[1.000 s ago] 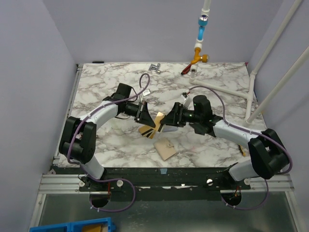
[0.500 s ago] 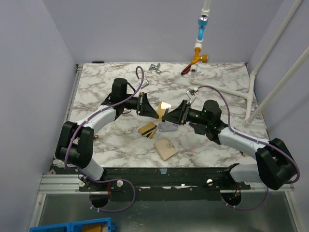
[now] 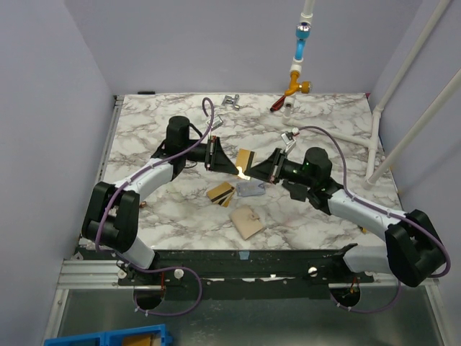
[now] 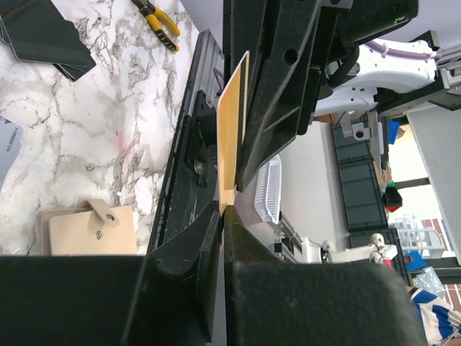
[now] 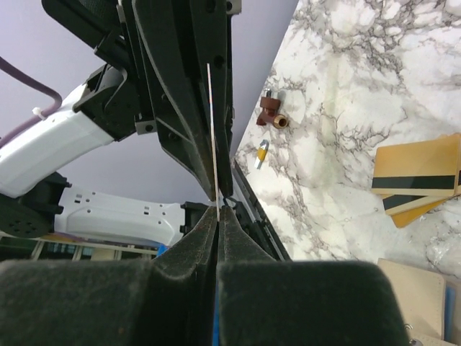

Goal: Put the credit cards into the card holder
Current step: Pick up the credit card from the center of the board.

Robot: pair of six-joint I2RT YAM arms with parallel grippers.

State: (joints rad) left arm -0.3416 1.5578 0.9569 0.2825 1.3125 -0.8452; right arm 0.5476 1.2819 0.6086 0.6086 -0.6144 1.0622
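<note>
One gold credit card point(image 3: 245, 157) stands on edge in the air between both arms. My left gripper point(image 3: 235, 167) is shut on its lower edge; in the left wrist view the card point(image 4: 232, 130) rises out of the closed jaws point(image 4: 222, 210). My right gripper point(image 3: 254, 171) is shut on the same card, which shows as a thin line point(image 5: 214, 130) in the right wrist view. Two gold cards with dark stripes point(image 3: 222, 194) and a grey card point(image 3: 251, 189) lie on the table. The tan card holder point(image 3: 248, 221) lies closer to the arm bases, its snap flap up.
White pipes point(image 3: 374, 137) cross the table's right side. A blue and gold fitting point(image 3: 299, 50) hangs at the back. A metal clip point(image 3: 231, 100) and a red-handled tool point(image 3: 277, 103) lie at the far edge. Yellow pliers point(image 4: 162, 18) lie near the front right.
The left arm lifted the gold card off the table and up toward the middle. The right gripper came in open and has closed on the card's other edge.
</note>
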